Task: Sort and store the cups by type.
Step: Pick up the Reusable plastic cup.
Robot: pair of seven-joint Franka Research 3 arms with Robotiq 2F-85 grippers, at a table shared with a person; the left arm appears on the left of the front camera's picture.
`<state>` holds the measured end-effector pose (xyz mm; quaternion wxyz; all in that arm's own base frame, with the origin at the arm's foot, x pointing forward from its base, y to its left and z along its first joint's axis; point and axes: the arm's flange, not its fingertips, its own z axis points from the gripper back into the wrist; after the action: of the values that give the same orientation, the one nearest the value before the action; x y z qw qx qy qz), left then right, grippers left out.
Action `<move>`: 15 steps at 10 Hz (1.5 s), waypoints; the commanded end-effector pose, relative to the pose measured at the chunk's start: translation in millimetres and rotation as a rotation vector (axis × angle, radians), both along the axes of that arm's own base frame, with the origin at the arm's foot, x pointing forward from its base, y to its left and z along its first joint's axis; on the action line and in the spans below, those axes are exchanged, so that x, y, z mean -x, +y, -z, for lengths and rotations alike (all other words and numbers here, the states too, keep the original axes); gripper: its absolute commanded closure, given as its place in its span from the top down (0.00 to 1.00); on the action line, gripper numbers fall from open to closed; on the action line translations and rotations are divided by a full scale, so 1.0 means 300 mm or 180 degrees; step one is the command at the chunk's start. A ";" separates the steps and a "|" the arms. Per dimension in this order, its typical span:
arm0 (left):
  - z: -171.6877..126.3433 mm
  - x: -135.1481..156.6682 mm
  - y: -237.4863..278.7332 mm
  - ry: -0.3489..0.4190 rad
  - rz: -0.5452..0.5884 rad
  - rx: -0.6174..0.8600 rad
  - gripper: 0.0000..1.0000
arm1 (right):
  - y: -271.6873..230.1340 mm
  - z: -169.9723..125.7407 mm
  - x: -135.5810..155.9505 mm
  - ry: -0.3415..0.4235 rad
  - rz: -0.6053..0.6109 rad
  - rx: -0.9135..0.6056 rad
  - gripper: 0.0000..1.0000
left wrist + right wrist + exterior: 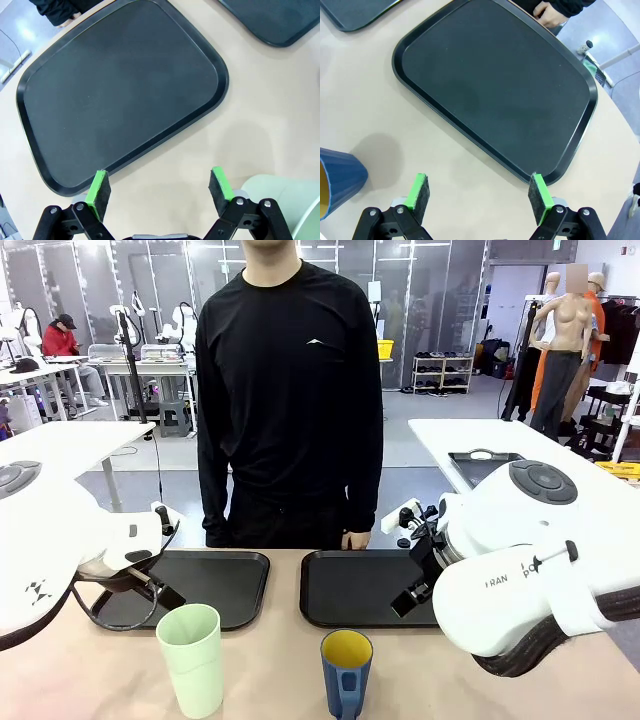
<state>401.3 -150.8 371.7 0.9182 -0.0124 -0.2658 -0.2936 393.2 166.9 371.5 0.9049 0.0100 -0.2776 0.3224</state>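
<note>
A tall pale mint-green tumbler (pixel 191 659) stands upright on the table near the front left; its rim (pixel 280 192) shows at the lower right of the left wrist view. To its right stands a shorter dark blue cup (pixel 346 673) with a yellow inside and a handle facing the camera; its side (pixel 337 179) shows at the lower left of the right wrist view. My left gripper (pixel 160 192) hangs open above the table just off the left tray's near edge. My right gripper (pixel 478 196) is open too, over the right tray's near edge. Both hold nothing.
Two black trays lie side by side across the table, left (pixel 220 585) and right (pixel 350 590), both bare. A person in black (pixel 290 390) stands at the far edge, one hand (pixel 353 539) resting at the table. My arms flank the cups at both sides.
</note>
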 end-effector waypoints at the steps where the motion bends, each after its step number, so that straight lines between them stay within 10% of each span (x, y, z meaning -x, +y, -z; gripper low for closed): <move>1: 0.000 0.000 0.001 0.0000 -0.0001 0.0001 1.00 | 0.000 0.000 0.000 0.0002 0.0006 -0.0005 1.00; 7: -0.033 0.004 0.005 -0.0130 0.0124 0.0114 1.00 | 0.012 -0.032 0.008 -0.0052 -0.0049 0.0002 1.00; 15: -0.506 0.103 0.002 -0.0827 0.0135 -0.0038 1.00 | 0.072 -0.599 0.130 -0.0795 -0.0058 0.0264 1.00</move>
<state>378.4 -144.7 513.0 0.8657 0.0113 -0.3874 -0.3169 362.2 181.1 544.1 0.8549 -0.0618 -0.3709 0.3575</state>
